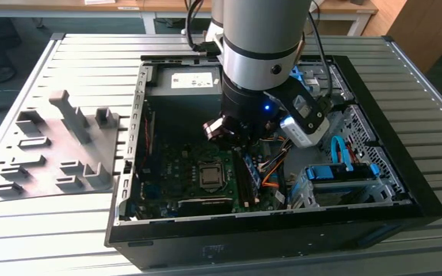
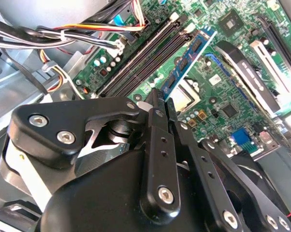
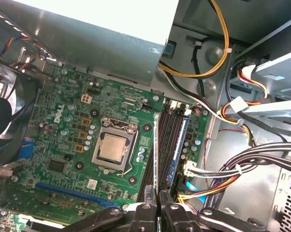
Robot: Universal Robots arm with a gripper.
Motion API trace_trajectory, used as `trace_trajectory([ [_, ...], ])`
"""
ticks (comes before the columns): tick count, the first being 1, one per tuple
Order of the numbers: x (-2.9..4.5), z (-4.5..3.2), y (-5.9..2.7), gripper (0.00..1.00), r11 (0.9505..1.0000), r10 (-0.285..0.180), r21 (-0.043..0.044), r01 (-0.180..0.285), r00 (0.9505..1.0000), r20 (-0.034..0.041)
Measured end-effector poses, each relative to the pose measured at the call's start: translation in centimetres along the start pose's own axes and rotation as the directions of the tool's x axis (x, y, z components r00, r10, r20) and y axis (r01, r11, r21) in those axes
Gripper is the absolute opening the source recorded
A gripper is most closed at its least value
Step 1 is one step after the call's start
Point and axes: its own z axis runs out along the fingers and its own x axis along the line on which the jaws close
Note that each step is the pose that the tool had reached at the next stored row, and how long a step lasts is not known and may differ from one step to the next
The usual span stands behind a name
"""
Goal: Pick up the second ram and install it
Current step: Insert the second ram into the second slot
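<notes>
Over the motherboard [image 3: 63,145] inside the PC case [image 1: 405,201], the gripper [image 2: 160,104] was clamped on the second ram [image 2: 186,60]. Install step was underway; judged next: align the stick's edge with its black slot rails [image 3: 166,140] and press down evenly.

You get even, soft daylight across the slatted table [image 1: 44,230] in the exterior view, while the open computer case [image 1: 405,190] stays dim under the arm's shadow. In the first wrist view, glare blows out the metal panel [image 3: 102,19]; the second wrist view's motherboard [image 2: 218,92] is bright, the near gripper [image 2: 160,104] dark and soft.
</notes>
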Motion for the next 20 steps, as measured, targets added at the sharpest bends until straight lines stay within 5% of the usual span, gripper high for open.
trace_trajectory([
  [20,0.00,0.02,0.00,0.14,0.9978,0.066,0.0037,-0.066,0.9978,0.0025],
])
